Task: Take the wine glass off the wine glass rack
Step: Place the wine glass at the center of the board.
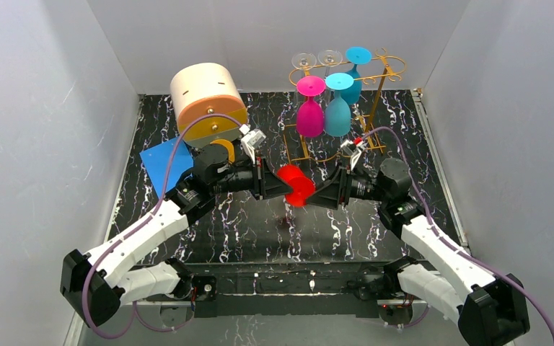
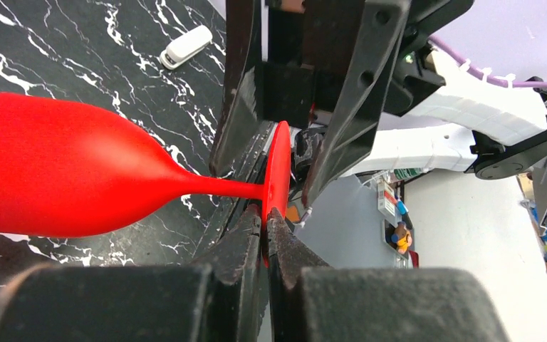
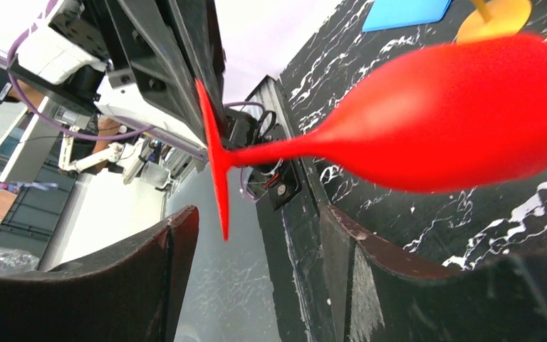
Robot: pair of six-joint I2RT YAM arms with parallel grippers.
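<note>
The red wine glass lies sideways above the middle of the tabletop, clear of the wire rack on its near side, its foot pinched by the closed left hand while the right hand stands wide beside it.

The left arm and the right arm are built of white, rounded link shells joined by black joint housings, with larger black blocks at their outer ends. A purple cable is run along the left arm and a second purple cable along the right, bound with white ties. A small white camera block is mounted at each wrist. The left gripper and the right gripper are made of matte black, tapered fingers.
</note>
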